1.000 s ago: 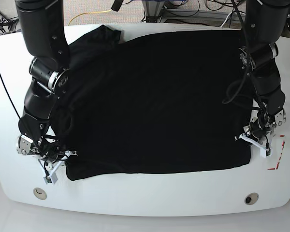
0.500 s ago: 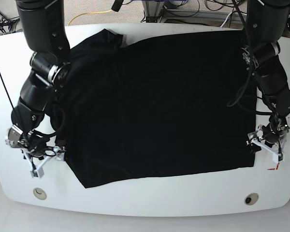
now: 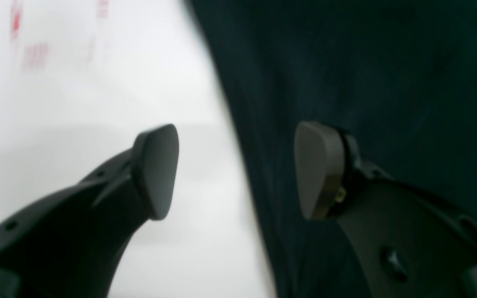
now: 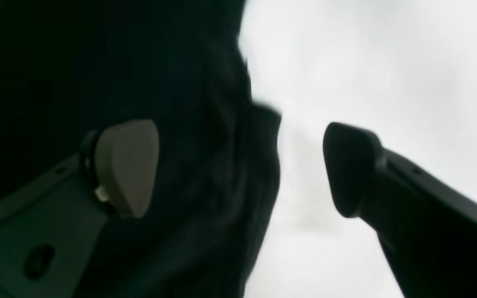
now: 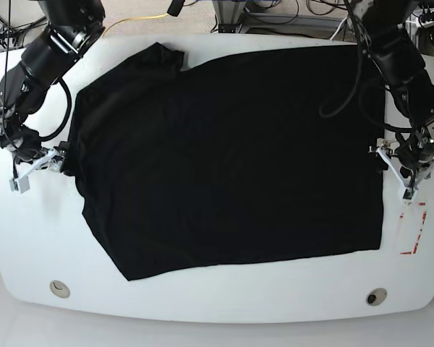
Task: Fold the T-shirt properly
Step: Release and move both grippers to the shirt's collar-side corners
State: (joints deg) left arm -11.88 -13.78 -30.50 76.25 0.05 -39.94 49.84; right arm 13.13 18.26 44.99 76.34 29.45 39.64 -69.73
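The black T-shirt [image 5: 231, 152] lies spread flat on the white table [image 5: 224, 296], plain side up, with one sleeve [image 5: 155, 58] bunched at the far left. My right gripper [image 5: 35, 172] hovers open at the shirt's left edge. In the right wrist view its gripper [image 4: 238, 165] straddles the wrinkled cloth edge [image 4: 205, 174] without pinching it. My left gripper [image 5: 396, 173] stands open at the shirt's right edge. The left wrist view shows that gripper [image 3: 236, 169] with one pad over the table and the other over the T-shirt [image 3: 367, 62].
Red tape marks [image 5: 412, 231] sit on the table near the right front. Two round holes [image 5: 58, 288] [image 5: 377, 297] lie by the front edge. Cables and a yellow cord [image 5: 134, 22] run behind the table's far edge.
Both grippers have opened and let go of the shirt's front corners. Both arms have drawn back along the side edges toward the middle of the table. The shirt now lies flatter.
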